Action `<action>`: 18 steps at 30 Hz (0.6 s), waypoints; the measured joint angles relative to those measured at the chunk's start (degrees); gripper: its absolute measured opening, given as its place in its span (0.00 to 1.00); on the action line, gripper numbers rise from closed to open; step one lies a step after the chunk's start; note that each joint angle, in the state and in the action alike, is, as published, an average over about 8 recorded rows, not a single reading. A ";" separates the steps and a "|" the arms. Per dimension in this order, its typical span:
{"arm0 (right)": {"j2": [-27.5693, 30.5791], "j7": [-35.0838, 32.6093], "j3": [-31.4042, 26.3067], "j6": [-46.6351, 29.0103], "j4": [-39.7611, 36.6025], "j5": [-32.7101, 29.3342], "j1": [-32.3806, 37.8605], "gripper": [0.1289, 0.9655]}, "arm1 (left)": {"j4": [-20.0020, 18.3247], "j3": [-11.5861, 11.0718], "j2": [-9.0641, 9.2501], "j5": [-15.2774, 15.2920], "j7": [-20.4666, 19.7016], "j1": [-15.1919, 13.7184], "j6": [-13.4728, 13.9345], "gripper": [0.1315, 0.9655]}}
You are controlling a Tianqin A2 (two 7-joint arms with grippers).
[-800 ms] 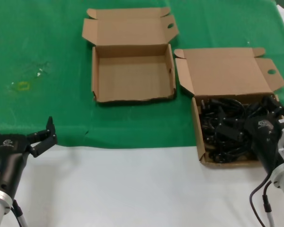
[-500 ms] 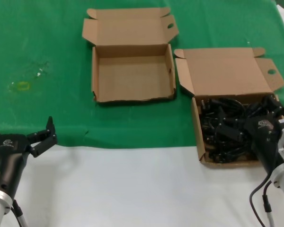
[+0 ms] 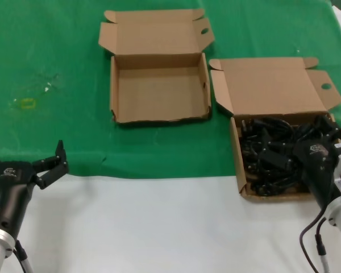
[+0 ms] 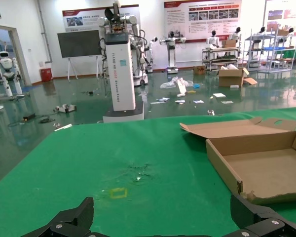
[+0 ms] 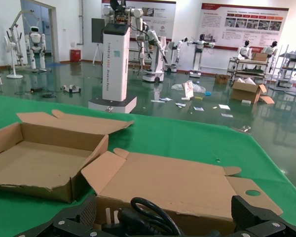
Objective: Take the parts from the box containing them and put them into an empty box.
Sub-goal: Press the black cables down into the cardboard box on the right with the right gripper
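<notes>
While left gripper [image 3: 24,154] sat spread at lower left, right gripper [image 3: 329,126], spread too, hung over cords [image 3: 270,156] in full box [image 3: 237,149], lower right.

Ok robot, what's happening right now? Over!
Right gripper open, low over the cords in their box. Left gripper open, parked near the table edge. Empty box has nothing in it. Nothing in the way.

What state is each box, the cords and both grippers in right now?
empty box: lid open, nothing inside.
box containing them: lid open, full of cords.
parts: tangled in their box, none moved.
left gripper: fingers open, idle at the table's near edge.
right gripper: fingers open, low over the cords, holding nothing visible.
</notes>
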 joint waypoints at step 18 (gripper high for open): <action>0.86 0.59 -0.86 0.29 -0.12 0.50 0.26 1.00 | 0.00 0.00 0.00 0.00 0.00 0.00 0.00 0.89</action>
